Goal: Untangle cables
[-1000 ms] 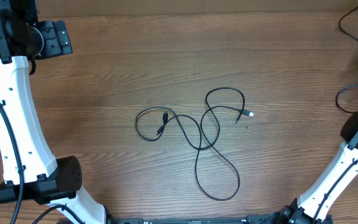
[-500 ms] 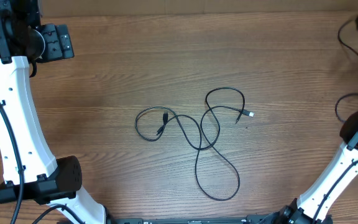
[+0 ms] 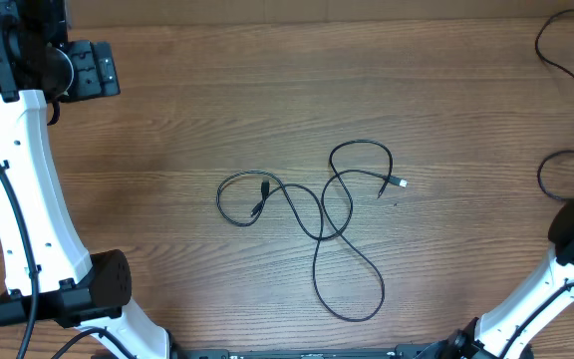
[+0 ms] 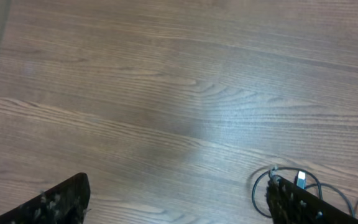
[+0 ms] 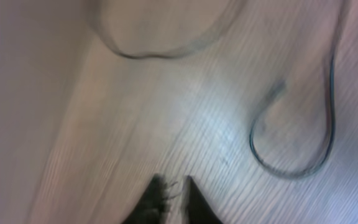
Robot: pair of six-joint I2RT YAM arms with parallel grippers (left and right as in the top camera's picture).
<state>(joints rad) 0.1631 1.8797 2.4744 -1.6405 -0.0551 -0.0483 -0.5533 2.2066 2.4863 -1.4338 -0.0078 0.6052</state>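
The cables [image 3: 319, 236] are thin black wires lying in crossed loose loops at the table's middle. One plug end [image 3: 399, 182] points right and another [image 3: 265, 186] lies inside the left loop. My left gripper [image 3: 93, 68] hovers at the far left, well away from them; in the left wrist view its fingers [image 4: 178, 186] are wide apart and empty, with a cable loop and plug [image 4: 301, 179] by the right finger. My right gripper [image 5: 174, 186] shows only in the right wrist view, blurred, its tips close together and holding nothing.
More loose black cables lie at the table's right edge, one at the far corner [image 3: 556, 50] and one curl lower down [image 3: 556, 175]. The curl [image 5: 291, 168] also shows in the right wrist view. White arm links stand at the left [image 3: 28, 199] and lower right [image 3: 536, 289].
The right arm has moved: its black end at the far right corner has left the overhead view and the cords there have shifted. The middle cables and the left arm have not moved.
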